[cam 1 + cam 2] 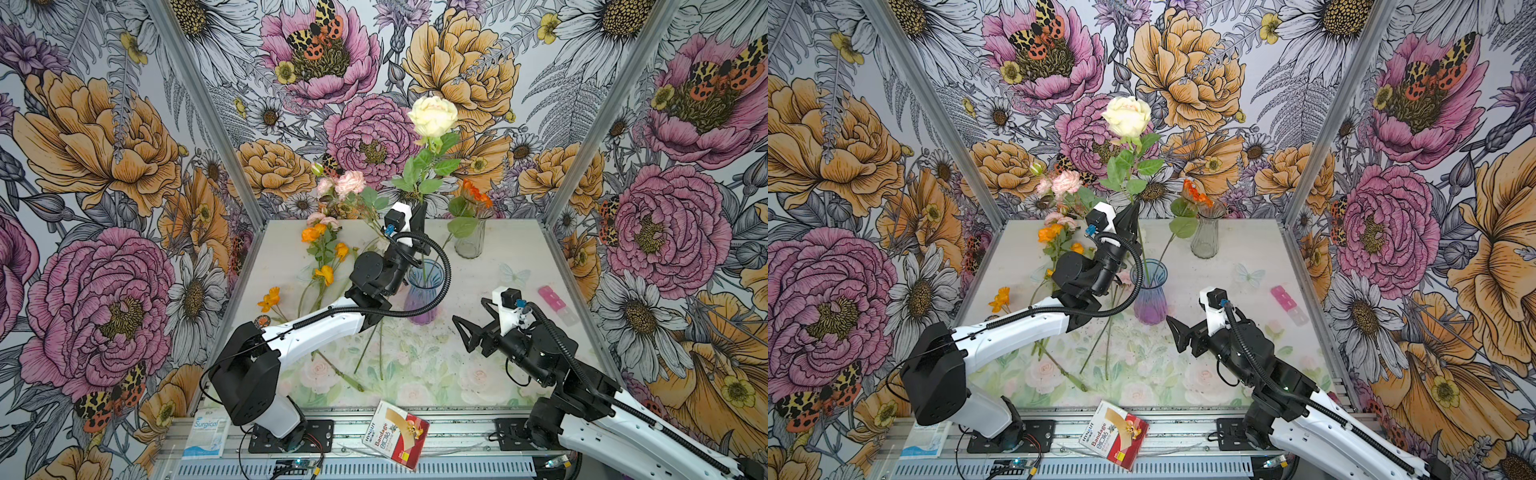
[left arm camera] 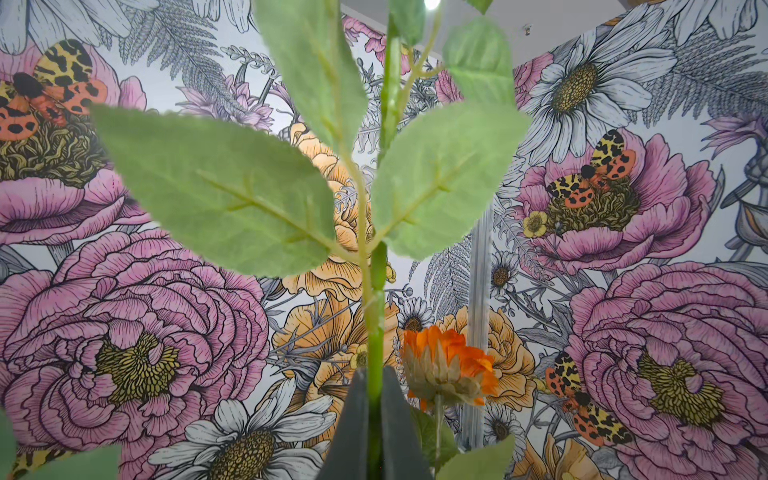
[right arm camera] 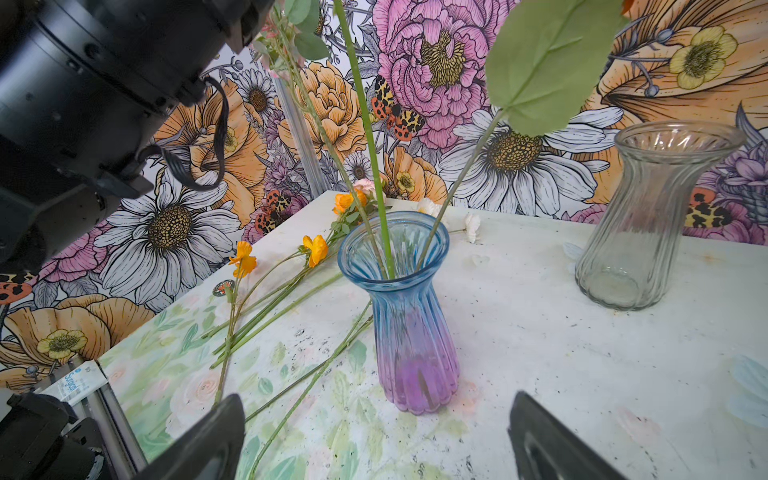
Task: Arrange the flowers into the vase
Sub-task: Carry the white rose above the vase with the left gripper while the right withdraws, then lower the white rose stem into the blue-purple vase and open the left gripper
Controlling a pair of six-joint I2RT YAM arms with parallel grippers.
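Flowers: a loose lot of orange and yellow blooms, with a few pink, is laid flat on the table, left of centre in both top views. The green stems cross and run toward the lower middle of the frame.

Rose: cream, with leaves, seen in the upper centre of both top views. The stem is held upright, and its lower end is seen inside the neck of the vase in the right wrist view.

Vase: ribbed glass, blue above and purple below, stood upright at the middle of the table.

Gerbera: orange. The stem is seated in the same vase and leans to the upper right, so the bloom is seen over the clear vase at the back of the table.

Pink spray: a thin stem, also in the vase, leaning to the upper left.

Left gripper: clamped on the rose stem just under the lowest leaves, directly above the vase mouth. In the left wrist view the stem is seen pinched between the two fingers.

Right gripper: spread wide, nothing held. It is placed to the lower right of the vase, near it but apart from it.

Bandage box and packet: laid on the rail at the lower edge of the frame.

Pink block: laid at the right edge of the table.
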